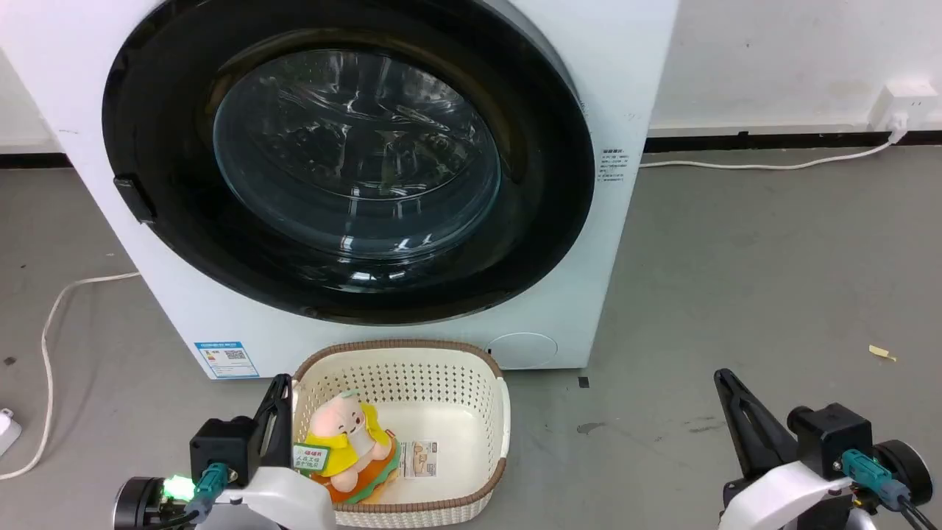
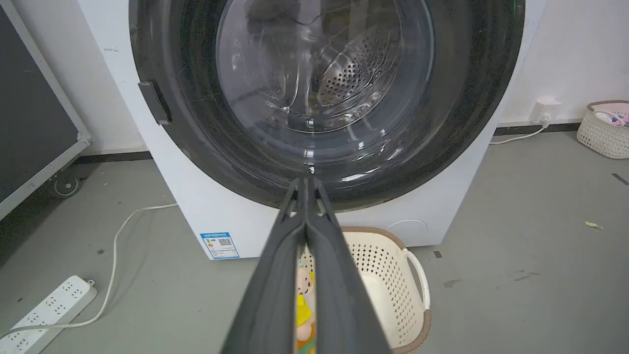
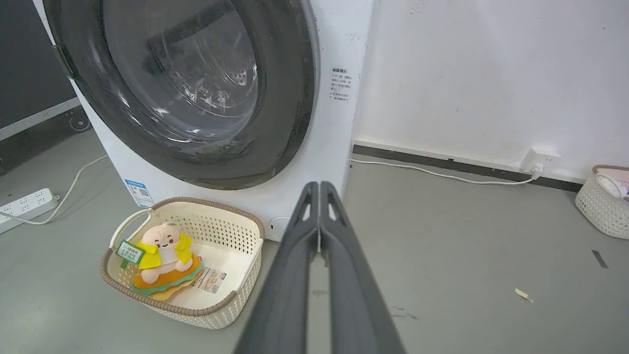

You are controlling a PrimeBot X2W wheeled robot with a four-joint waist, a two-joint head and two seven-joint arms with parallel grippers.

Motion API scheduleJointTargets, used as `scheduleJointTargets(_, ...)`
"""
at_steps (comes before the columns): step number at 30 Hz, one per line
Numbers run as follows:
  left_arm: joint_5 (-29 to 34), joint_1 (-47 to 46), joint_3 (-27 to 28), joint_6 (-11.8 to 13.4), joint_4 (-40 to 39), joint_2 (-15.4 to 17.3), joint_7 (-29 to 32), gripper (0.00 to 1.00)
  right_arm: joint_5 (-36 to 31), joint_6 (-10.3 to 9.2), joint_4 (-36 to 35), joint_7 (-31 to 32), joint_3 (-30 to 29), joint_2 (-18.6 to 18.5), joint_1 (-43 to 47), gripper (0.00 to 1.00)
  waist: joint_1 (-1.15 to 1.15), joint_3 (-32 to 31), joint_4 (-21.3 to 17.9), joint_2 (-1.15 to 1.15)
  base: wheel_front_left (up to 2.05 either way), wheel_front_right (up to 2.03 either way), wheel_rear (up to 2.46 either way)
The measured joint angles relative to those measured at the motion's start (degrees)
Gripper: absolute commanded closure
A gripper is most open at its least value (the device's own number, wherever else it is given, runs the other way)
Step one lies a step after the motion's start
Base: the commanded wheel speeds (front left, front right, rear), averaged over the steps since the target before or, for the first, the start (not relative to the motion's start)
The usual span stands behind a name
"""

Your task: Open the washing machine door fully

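Note:
The washing machine door (image 1: 353, 158) is a wide glossy black ring around a clear glass bowl, lying flat against the white machine front. Its small black latch tab (image 1: 135, 199) sits at the ring's left edge. The same door (image 2: 322, 93) faces my left wrist, with the latch tab (image 2: 155, 102) at its left. In the right wrist view the door (image 3: 186, 88) stands at the upper left. My left gripper (image 1: 282, 384) is shut and empty, low beside the basket, well short of the door. My right gripper (image 1: 721, 375) is shut and empty over the floor at the lower right.
A cream perforated basket (image 1: 486, 412) with a plush doll (image 1: 346, 434) stands on the floor right in front of the machine. A white cable (image 1: 51, 324) and power strip (image 2: 46, 307) lie at the left. Another basket (image 3: 602, 206) sits by the wall at the right.

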Motion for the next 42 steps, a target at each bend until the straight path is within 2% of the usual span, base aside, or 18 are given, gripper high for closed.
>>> scheduleJointTargets(34, 0.0, 0.0, 0.01, 0.0, 0.0, 0.0, 0.0, 1.0, 0.0, 0.0, 0.0, 0.0, 0.02, 0.0, 0.0, 1.0, 0.0, 0.0, 0.0, 0.0, 0.0, 0.0, 0.0)
scheduleJointTargets(35, 0.0, 0.0, 0.0, 0.0, 0.0, 0.0, 0.0, 0.0, 0.0, 0.0, 0.0, 0.0, 0.0, 0.0, 0.0, 0.0, 0.0, 0.0, 0.0, 0.0, 0.0, 0.0, 0.0)
scheduleJointTargets(42, -0.01, 0.03, 0.02, -0.01, 0.04, 0.0, 0.0, 0.0, 0.02, 0.0, -0.01, 0.0, 0.03, -0.01, 0.03, 0.0, 0.0, 0.0, 0.0, 0.0, 0.0, 0.0, 0.0)
